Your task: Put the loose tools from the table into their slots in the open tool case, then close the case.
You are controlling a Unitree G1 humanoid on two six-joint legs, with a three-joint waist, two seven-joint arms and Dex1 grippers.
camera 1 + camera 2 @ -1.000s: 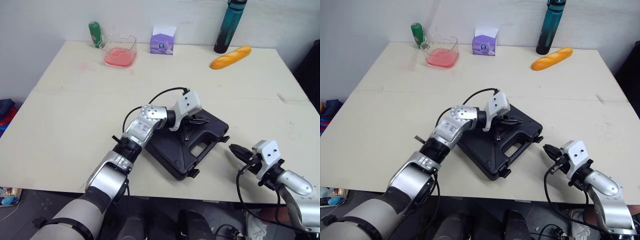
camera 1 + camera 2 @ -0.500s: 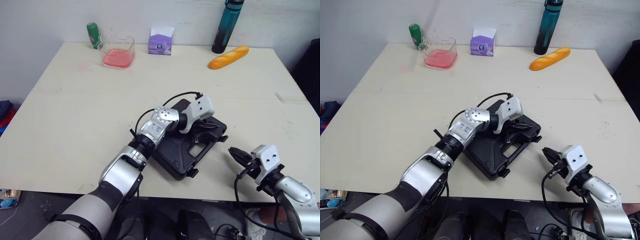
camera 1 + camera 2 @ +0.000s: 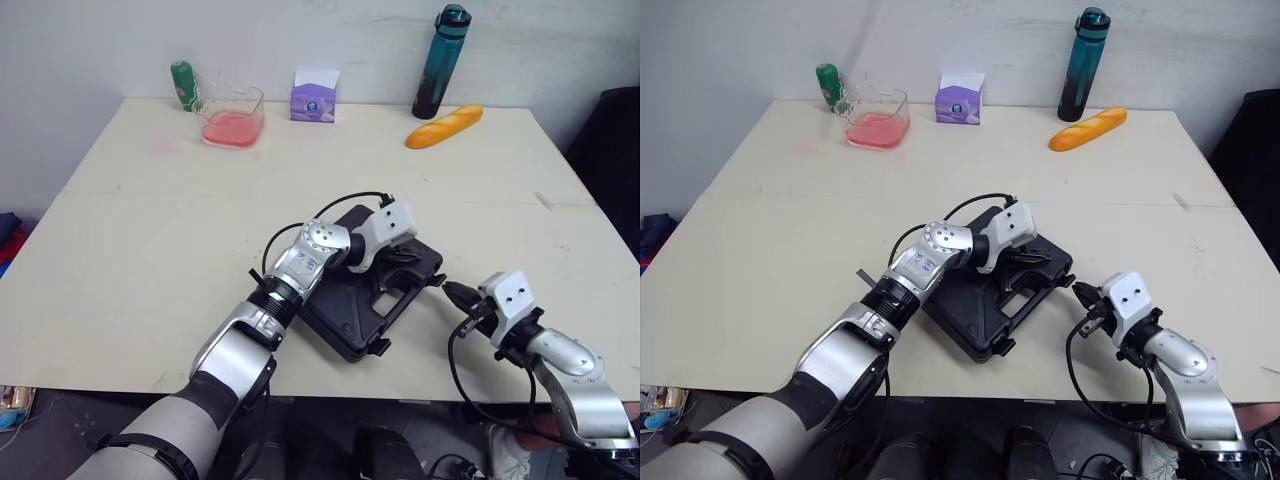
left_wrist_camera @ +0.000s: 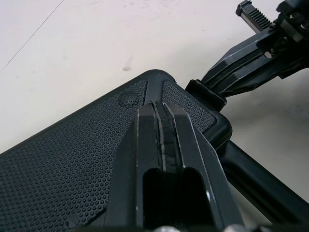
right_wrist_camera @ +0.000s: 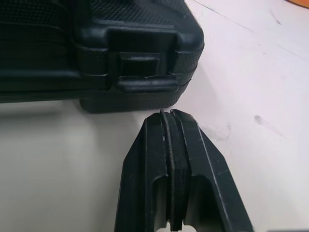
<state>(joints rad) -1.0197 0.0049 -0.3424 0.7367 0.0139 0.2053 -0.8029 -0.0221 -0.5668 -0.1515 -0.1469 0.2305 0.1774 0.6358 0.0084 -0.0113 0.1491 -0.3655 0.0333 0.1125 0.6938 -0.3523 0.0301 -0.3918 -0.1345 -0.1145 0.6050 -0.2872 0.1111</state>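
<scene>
Locating the tool case [image 3: 345, 315]: you find it lying flat on the table [image 3: 150, 230], near the front edge and set at an angle, lid down on its base.
Left gripper [image 4: 161, 108]: your fingers are pressed together with nothing between them, tips over the dimpled lid near the corner closest to the right arm; you cannot tell whether they touch it.
Right gripper [image 5: 166, 118]: clenched on nothing, low over the table, its tip just beside the case's corner and pointing at a latch [image 5: 145, 72].
Latch: it sits on the case's side wall, across the seam of lid and base.
Far edge of the table: green bottle [image 3: 183, 84], clear tub with pink contents [image 3: 232, 115], purple box [image 3: 313, 94], teal bottle [image 3: 433, 62], bread loaf [image 3: 444, 126], all well apart from the case.
</scene>
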